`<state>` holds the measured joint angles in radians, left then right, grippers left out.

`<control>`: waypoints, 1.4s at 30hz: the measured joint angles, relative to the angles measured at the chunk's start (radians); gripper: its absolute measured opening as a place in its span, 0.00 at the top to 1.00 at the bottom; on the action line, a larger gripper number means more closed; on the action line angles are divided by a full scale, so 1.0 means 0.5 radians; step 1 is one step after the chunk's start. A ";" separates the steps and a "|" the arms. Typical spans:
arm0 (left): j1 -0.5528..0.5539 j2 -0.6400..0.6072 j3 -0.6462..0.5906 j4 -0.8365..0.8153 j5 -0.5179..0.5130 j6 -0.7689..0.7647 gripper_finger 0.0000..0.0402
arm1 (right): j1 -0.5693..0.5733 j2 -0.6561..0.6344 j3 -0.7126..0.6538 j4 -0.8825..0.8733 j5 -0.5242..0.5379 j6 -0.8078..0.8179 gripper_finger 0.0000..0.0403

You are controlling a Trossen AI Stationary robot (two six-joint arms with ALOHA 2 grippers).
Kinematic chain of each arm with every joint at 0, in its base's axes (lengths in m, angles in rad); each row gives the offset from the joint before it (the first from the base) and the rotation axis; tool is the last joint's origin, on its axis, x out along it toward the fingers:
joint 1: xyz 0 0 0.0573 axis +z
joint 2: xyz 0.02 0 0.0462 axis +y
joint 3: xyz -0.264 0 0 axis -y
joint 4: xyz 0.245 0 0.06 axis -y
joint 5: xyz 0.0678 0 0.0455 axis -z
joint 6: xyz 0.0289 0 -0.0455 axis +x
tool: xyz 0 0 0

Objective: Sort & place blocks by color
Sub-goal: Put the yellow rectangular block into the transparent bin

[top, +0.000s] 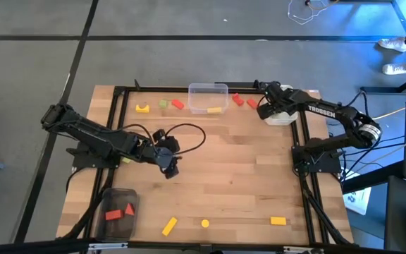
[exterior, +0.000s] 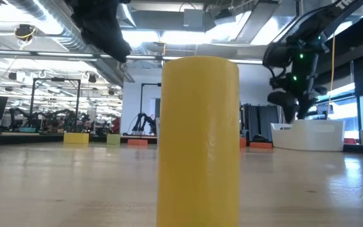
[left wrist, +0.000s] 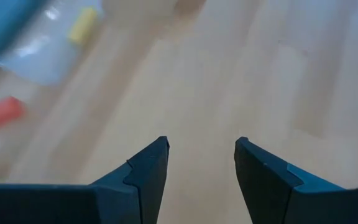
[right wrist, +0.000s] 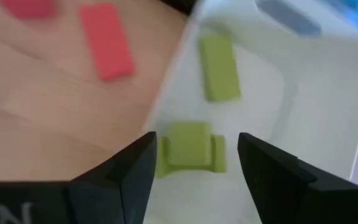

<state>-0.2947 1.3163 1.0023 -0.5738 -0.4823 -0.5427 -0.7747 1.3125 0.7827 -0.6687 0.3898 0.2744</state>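
Wooden counter (top: 224, 176), pale planks, black frame along its edges. Clear container (top: 208, 97) at the far edge, centre. White container (top: 282, 117) at the far right corner. Dark container (top: 118, 212) near the front left corner. Grey floor (top: 34, 63) around. Workshop room with lit ceiling (exterior: 169, 25) behind.

Even, bright overhead light falls on the pale wooden table (top: 217, 176), with only soft, faint shadows. From table height, ceiling strip lights glare white, and the close yellow cylinder block (exterior: 199, 142) looks slightly soft. Both wrist views are blurred; a red rectangular block (right wrist: 107, 40) has smeared edges.
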 joint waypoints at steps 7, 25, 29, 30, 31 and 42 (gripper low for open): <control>-0.037 0.000 0.000 -0.318 0.431 -0.410 0.57 | 0.346 -0.199 0.116 0.002 -0.047 -0.095 0.44; -0.746 0.322 0.002 0.096 0.781 -1.369 0.57 | 1.422 -0.472 0.150 0.394 -0.513 -0.260 0.44; -0.811 0.495 0.002 0.332 0.771 -1.449 0.57 | 1.568 -0.471 0.150 0.450 -0.511 -0.244 0.44; -0.821 0.540 0.002 0.384 0.776 -1.470 0.57 | 1.598 -0.471 0.150 0.472 -0.511 -0.245 0.44; -0.833 0.584 0.002 0.436 0.777 -1.478 0.57 | 1.627 -0.471 0.150 0.491 -0.509 -0.245 0.44; -0.888 1.009 0.257 0.505 0.783 -1.530 0.57 | 1.784 -0.471 0.150 0.570 -0.505 -0.201 0.44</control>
<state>-0.7384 1.8207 1.1309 -0.3213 -0.0908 -1.3075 0.1173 1.0771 0.8577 -0.3839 0.1375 0.1740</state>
